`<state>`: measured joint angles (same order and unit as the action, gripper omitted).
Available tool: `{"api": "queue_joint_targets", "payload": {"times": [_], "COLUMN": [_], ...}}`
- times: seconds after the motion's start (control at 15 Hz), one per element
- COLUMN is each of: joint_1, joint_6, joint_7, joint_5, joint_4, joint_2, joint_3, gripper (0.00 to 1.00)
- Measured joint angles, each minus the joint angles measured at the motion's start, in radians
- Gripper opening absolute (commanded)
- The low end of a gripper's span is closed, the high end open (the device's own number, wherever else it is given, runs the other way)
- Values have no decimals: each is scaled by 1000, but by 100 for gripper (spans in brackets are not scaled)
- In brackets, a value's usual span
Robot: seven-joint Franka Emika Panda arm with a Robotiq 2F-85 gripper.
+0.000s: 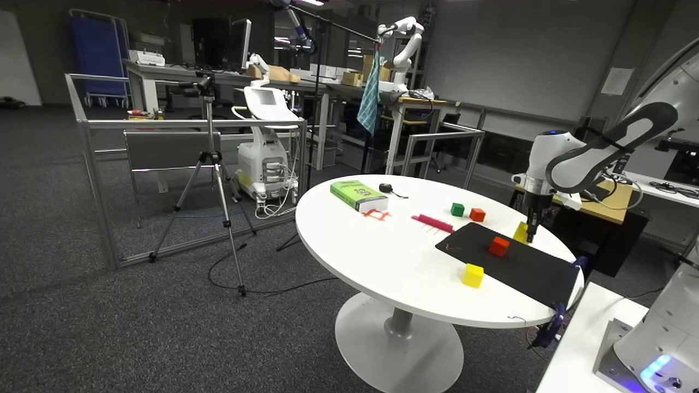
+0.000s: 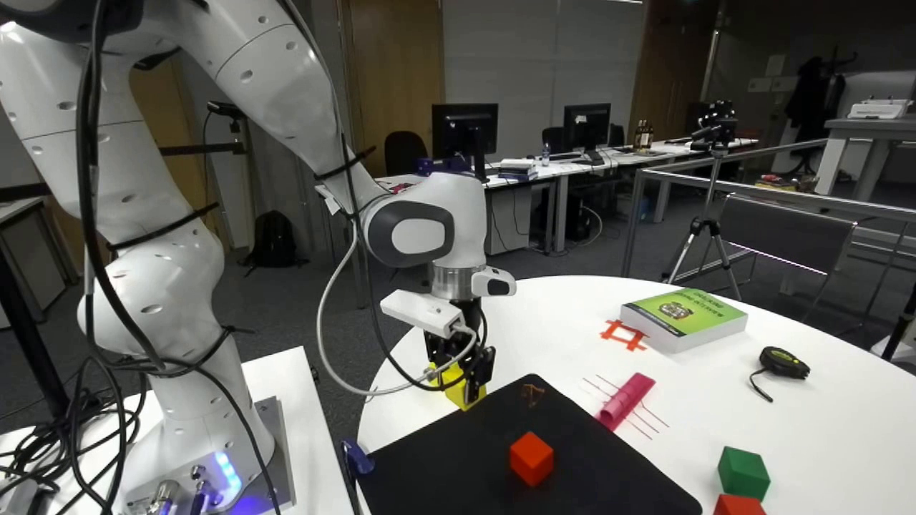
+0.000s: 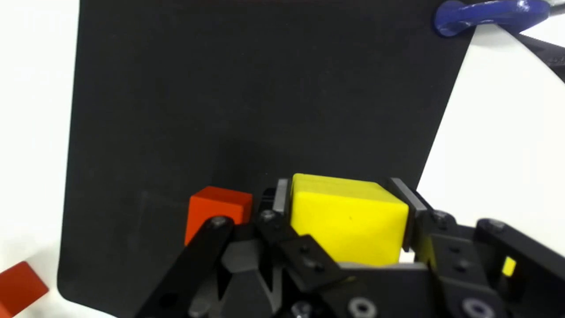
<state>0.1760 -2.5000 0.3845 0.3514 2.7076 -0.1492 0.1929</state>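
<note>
My gripper (image 3: pixel 345 196) is shut on a yellow block (image 3: pixel 348 221), with one pad against each side in the wrist view. In an exterior view the gripper (image 2: pixel 461 383) points down at the edge of the black mat (image 2: pixel 436 465), and the held block shows between its fingers. The block is held clear of the surface below. An orange-red cube (image 1: pixel 499 246) sits on the mat close by; in the wrist view this red cube (image 3: pixel 216 207) lies left of the jaws. A second yellow cube (image 1: pixel 473 275) rests on the white table beside the mat.
Off the mat stand a green cube (image 1: pixel 457 209) and another red cube (image 1: pixel 477 214). Farther along are a pink rolled piece (image 2: pixel 626 400), a green book (image 2: pixel 683 318), a red frame shape (image 2: pixel 622 335) and a tape measure (image 2: pixel 783 363). A blue clamp (image 3: pixel 490 15) grips the mat's edge.
</note>
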Motion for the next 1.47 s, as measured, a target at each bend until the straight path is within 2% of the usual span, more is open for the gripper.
{"api": "queue_joint_targets", "payload": {"times": [0.33, 0.73, 0.8, 1.27, 1.33, 1.47], "joint_1": [1, 10, 11, 26, 26, 26], "joint_6": [60, 57, 57, 57, 57, 57], "joint_7": [2, 2, 4, 26, 26, 26], "joint_5": [23, 21, 15, -7, -7, -7], "joint_4": [-103, -163, -173, -215, -215, -215], "joint_2": [36, 178, 202, 264, 264, 265], "joint_3": [0, 7, 13, 23, 23, 23], "gripper": [32, 32, 57, 57, 32, 32]}}
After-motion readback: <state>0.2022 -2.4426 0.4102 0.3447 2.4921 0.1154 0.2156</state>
